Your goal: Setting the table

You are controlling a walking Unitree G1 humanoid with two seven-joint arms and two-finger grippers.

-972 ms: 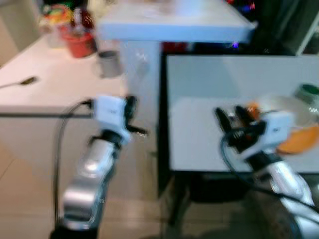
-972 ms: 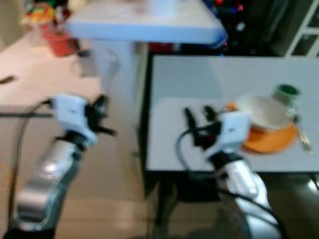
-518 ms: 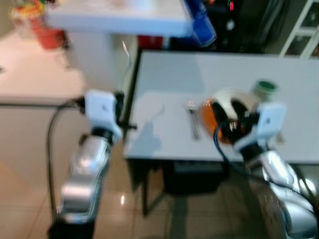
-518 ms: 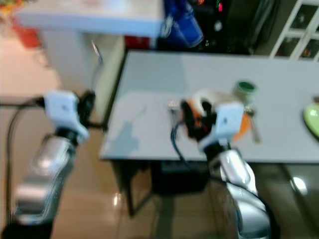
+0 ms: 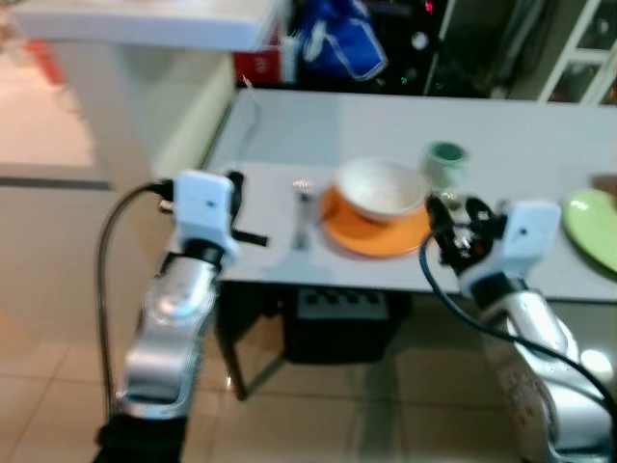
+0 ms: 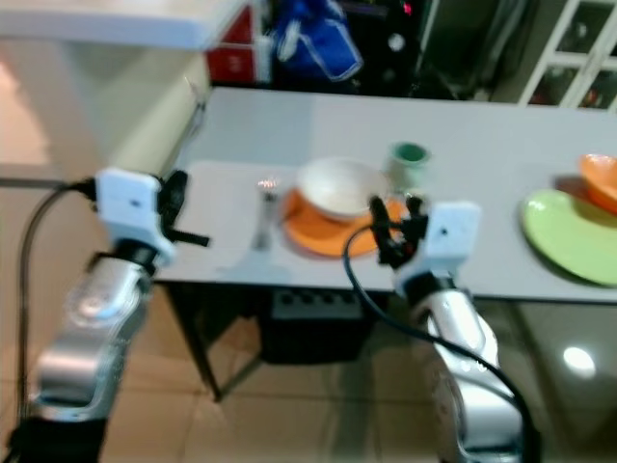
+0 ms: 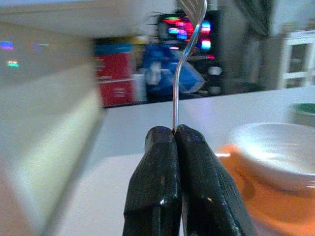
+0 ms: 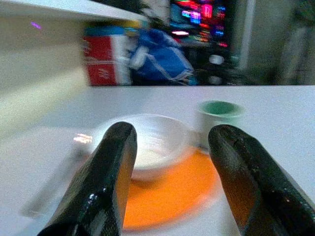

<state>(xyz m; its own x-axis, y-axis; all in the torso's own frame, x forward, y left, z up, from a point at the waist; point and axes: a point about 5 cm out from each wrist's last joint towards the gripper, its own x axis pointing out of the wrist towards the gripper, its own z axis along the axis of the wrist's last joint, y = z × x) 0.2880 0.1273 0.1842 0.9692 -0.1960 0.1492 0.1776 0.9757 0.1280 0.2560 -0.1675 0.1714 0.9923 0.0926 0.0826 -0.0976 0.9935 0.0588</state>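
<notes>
The left arm is raised with the forearm sloping up to the table's point(image 5: 289, 125) near-left corner. Its gripper point(image 7: 175, 135) is clamped on a fork point(image 7: 184, 59), whose handle is pinched between the fingertips with the tines pointing away from the wrist. The right arm is bent up at the table's near edge, its gripper point(image 8: 170, 147) held wide apart and gripping nothing. A white bowl point(image 5: 381, 188) is seen on an orange plate point(image 5: 371, 231) at about 11 o'clock of the right gripper. A green-rimmed cup point(image 5: 445, 159) stands just beyond the bowl. A piece of cutlery point(image 5: 303, 212) lies at 9 o'clock of the plate. A green plate point(image 6: 569, 236) lies at 3 o'clock.
</notes>
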